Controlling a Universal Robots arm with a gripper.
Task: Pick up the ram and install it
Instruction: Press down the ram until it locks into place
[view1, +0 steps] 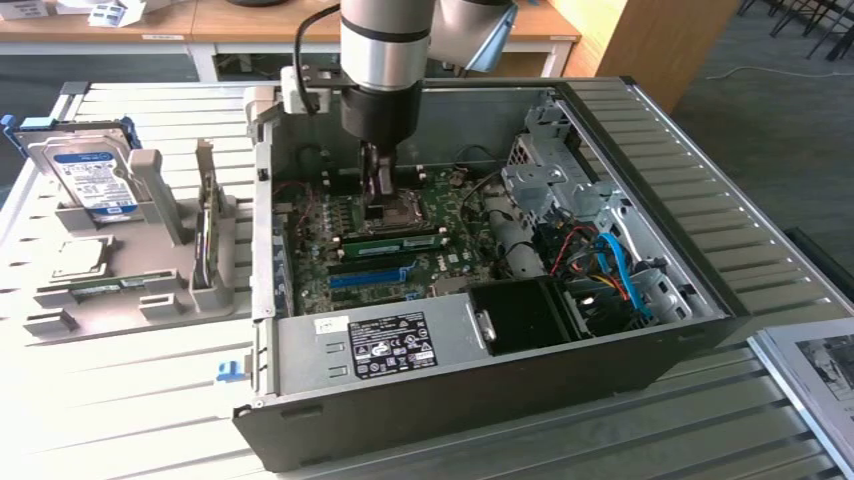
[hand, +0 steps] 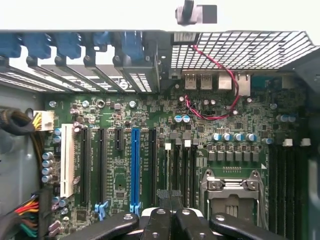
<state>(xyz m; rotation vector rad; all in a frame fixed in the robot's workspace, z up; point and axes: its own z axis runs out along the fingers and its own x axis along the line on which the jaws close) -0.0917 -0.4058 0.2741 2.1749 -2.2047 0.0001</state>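
Fingers pressed together, gripper (view1: 383, 205) low inside the computer case (view1: 667, 260), over the motherboard (hand: 150, 125). Ram (view1: 394, 242) seated in a slot just below the fingertips.

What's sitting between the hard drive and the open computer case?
In the exterior view, the grey rack's upright posts stand between hard drive and computer case.

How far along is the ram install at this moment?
Done: the ram already lies along the slots on the board inside the computer case. In hand: the shut gripper is right over it; contact is unclear. Left: whether the ram is fully seated cannot be told.
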